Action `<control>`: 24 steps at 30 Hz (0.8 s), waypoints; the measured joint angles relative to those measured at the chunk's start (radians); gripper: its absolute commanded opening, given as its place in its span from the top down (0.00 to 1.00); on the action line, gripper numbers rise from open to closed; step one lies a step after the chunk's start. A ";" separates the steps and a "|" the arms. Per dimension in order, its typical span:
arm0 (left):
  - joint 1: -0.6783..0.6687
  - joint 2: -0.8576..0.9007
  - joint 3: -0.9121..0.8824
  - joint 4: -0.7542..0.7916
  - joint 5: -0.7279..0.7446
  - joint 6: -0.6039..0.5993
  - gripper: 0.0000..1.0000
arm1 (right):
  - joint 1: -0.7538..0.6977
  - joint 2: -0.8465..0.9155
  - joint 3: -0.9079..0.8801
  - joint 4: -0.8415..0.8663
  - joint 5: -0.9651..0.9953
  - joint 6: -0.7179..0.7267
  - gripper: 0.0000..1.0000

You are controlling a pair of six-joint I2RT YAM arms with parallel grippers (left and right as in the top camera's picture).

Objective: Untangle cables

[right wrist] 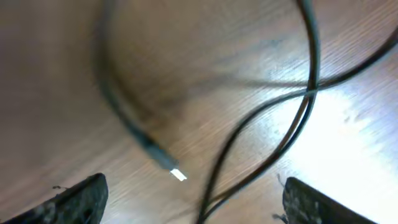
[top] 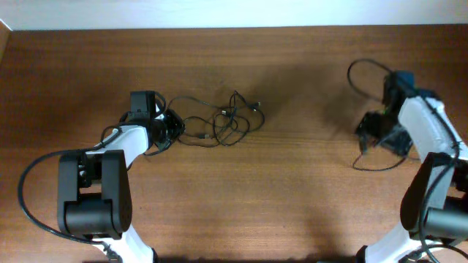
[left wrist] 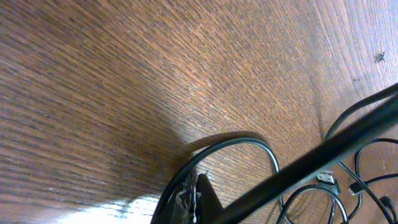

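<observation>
The cables [top: 227, 120] lie as a loose black tangle left of the table's middle. One strand runs from it to my left gripper [top: 175, 128], whose jaws are pressed together on that strand. In the left wrist view the thin cable [left wrist: 249, 140] arcs out from the shut fingertips [left wrist: 198, 190], and more loops with a small plug [left wrist: 326, 178] lie to the right. A separate cable [top: 363, 67] lies in loops at the far right. My right gripper [top: 374, 133] stands open over it. In the right wrist view its plug end [right wrist: 176, 173] and crossing strands [right wrist: 309, 87] lie between the spread fingers [right wrist: 81, 196], untouched.
A thick blurred black line [left wrist: 323, 155] crosses the left wrist view close to the camera. Bare brown wood [top: 300, 190] lies between the two arms. The table's far edge [top: 234, 29] runs along the top.
</observation>
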 measured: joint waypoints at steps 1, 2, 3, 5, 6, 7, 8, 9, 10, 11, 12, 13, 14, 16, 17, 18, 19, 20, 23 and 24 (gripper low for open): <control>0.000 0.000 0.000 0.000 0.000 0.000 0.98 | 0.000 0.000 0.045 -0.017 -0.018 -0.007 0.06; 0.000 0.000 0.000 0.000 0.000 0.000 0.98 | 0.000 0.000 0.074 -0.020 -0.037 -0.013 0.05; 0.000 0.000 0.000 0.000 0.000 0.000 0.98 | 0.000 0.000 0.095 -0.014 -0.066 -0.022 0.05; 0.000 0.000 0.000 0.000 -0.001 0.000 0.97 | 0.000 0.000 0.100 -0.011 -0.106 -0.038 0.04; 0.000 0.000 0.000 0.000 -0.001 0.000 0.97 | 0.000 0.000 0.098 -0.006 -0.117 -0.043 0.04; 0.000 0.000 0.000 0.000 -0.002 0.000 0.97 | 0.001 0.000 0.093 0.002 -0.125 -0.045 0.04; 0.000 0.000 0.000 0.000 -0.002 0.000 0.97 | 0.005 0.000 0.085 0.007 -0.130 -0.045 0.05; 0.000 0.000 0.000 0.000 -0.002 0.000 0.97 | 0.009 0.000 0.074 0.006 -0.132 -0.048 0.05; 0.000 0.000 0.000 0.001 -0.001 0.000 0.97 | 0.014 0.000 0.068 0.007 -0.134 -0.048 0.06; 0.000 0.000 0.000 0.001 -0.002 0.000 0.97 | 0.024 0.000 0.064 0.006 -0.138 -0.050 0.09; 0.000 0.000 0.000 0.001 -0.002 0.000 0.96 | 0.034 0.000 0.064 0.008 -0.140 -0.051 0.15; 0.000 0.000 0.000 0.001 -0.002 0.000 0.96 | 0.045 0.000 0.064 0.012 -0.143 -0.052 0.35; 0.000 0.000 0.000 0.001 -0.002 0.000 0.96 | 0.062 0.000 0.064 0.020 -0.151 -0.057 0.50; 0.000 0.000 0.000 0.001 -0.002 0.000 0.96 | 0.089 0.000 0.064 0.035 -0.178 -0.061 0.62; 0.000 0.000 0.000 0.001 -0.003 0.000 0.96 | 0.105 0.000 0.064 0.039 -0.192 -0.065 0.68; 0.000 0.000 0.000 0.001 -0.003 0.000 0.96 | 0.118 0.000 0.064 0.042 -0.200 -0.064 0.71; 0.000 0.000 0.000 0.001 -0.003 0.000 0.96 | 0.137 0.000 0.064 0.046 -0.207 -0.067 0.73; 0.000 0.000 0.000 0.001 -0.003 0.000 0.96 | 0.155 0.000 0.064 0.050 -0.211 -0.067 0.73; 0.000 0.000 0.000 0.001 -0.003 0.000 0.96 | 0.196 0.000 0.064 0.058 -0.210 -0.067 0.74; 0.000 0.000 0.000 0.001 -0.003 0.000 0.96 | 0.203 0.000 0.064 0.058 -0.201 -0.066 0.78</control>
